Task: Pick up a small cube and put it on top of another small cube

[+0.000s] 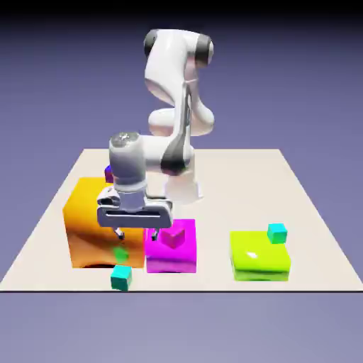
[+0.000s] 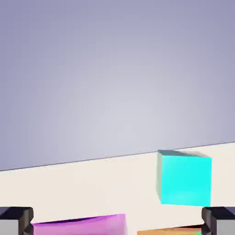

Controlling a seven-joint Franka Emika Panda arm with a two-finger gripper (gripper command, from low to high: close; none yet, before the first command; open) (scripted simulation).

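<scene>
We see the gripper (image 1: 135,232) hanging low over the front of the table (image 1: 312,234), its fingers spread and nothing between them. In the hand view the two grey fingertips (image 2: 16,219) sit far apart at the bottom corners, with bare table showing in the gap.

From the gripper in the exterior view, the teal cube (image 1: 121,276) lies on the table at about 6 o'clock, near the front edge and just in front of the orange block (image 1: 88,227). In the hand view that teal cube (image 2: 184,178) stands on the table toward 2 o'clock from the midpoint of the fingertips, clear of both of them.

The pink cube (image 1: 173,237) rests on top of the magenta block (image 1: 171,248), at about 3 o'clock from the gripper and close beside it. A strip of magenta (image 2: 80,225) shows at the bottom of the hand view, and a sliver of orange (image 2: 167,231) beside it.

The second teal cube (image 1: 276,232) sits on the lime block (image 1: 259,257), toward its far right corner, well apart from the gripper at 3 o'clock. A small purple cube (image 1: 108,172) peeks out at 11 o'clock, mostly hidden behind the arm and the orange block.
</scene>
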